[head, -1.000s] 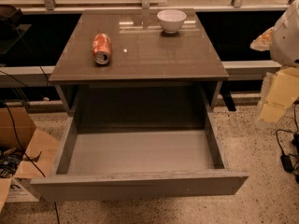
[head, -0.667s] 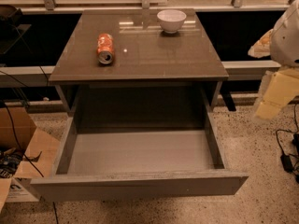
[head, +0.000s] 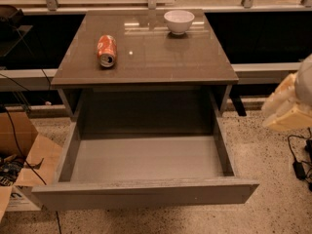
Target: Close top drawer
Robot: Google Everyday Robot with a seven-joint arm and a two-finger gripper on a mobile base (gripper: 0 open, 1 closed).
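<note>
The top drawer (head: pixel 146 191) of the grey-brown cabinet is pulled far out toward me. Its plain handleless front runs across the bottom of the camera view, and its pale grey inner floor (head: pixel 146 157) lies bare. My gripper (head: pixel 288 110) shows as pale cream parts at the right edge of the view, to the right of the drawer's right side wall and apart from it. It touches nothing.
On the cabinet top (head: pixel 161 62) a red soda can (head: pixel 107 50) lies on its side at the left and a white bowl (head: pixel 179 21) stands at the back. A cardboard box (head: pixel 24 165) sits on the floor at the left. Black cables (head: pixel 298 167) lie at the right.
The pale arm parts at the right edge have dropped lower in the view. The drawer stays open the same amount, and the can rolls a little while the bowl stays put.
</note>
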